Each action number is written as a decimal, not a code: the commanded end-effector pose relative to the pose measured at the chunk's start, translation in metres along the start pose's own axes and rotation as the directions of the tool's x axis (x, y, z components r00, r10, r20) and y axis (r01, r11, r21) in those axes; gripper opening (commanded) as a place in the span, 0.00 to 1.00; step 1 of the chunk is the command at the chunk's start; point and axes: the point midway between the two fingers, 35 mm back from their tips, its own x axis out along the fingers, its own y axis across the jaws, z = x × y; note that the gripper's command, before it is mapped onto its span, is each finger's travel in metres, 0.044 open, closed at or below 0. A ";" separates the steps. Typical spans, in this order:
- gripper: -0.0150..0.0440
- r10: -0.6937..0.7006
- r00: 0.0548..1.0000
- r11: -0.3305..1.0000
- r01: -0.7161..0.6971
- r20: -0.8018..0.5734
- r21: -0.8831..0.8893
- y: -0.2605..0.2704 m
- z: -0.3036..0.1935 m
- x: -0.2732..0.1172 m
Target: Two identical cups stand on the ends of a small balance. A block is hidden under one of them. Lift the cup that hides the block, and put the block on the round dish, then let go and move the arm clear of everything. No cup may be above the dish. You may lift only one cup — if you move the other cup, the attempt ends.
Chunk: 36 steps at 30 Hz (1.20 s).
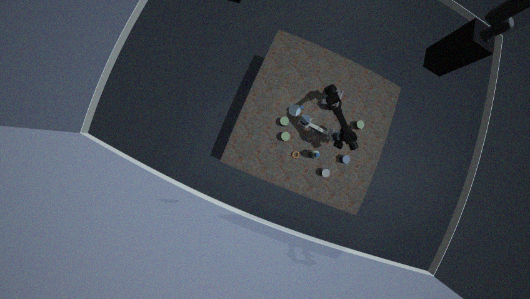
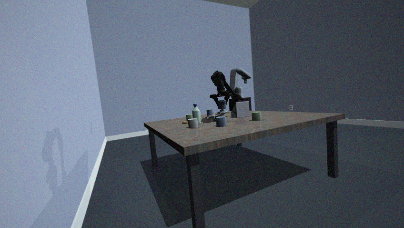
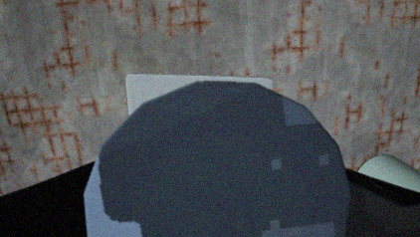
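Observation:
My gripper [image 2: 222, 102] is shut on a blue cup [image 2: 222, 104] [image 3: 224, 139], with one finger on each side of it. The held cup is upright, a little above the near end of the balance. The other blue cup [image 1: 305, 119] [image 2: 209, 112] stands on the far end of the balance [image 1: 315, 127]. A pale square plate [image 3: 138, 89] shows beyond the held cup in the wrist view. A pale blue disc [image 1: 295, 110], apparently the round dish, lies past the far cup, with a small blue thing at its edge. I cannot make out the block.
Green cups [image 1: 284, 120] [image 1: 285, 136] [image 1: 360, 124], a blue cup [image 1: 345, 159] [image 2: 220, 121], a grey cup [image 1: 325, 172] [image 2: 192, 123], a green bottle [image 1: 314, 153] [image 2: 196, 114] and an orange ring [image 1: 295, 157] [image 2: 185, 122] are on the table [image 1: 259, 159] [image 2: 297, 121].

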 end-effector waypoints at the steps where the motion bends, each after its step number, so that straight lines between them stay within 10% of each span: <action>1: 0.25 -0.001 1.000 1.000 0.001 0.004 0.005 0.000 0.001 -0.007; 36: 0.25 0.003 1.000 1.000 -0.003 -0.003 0.001 0.005 -0.004 -0.038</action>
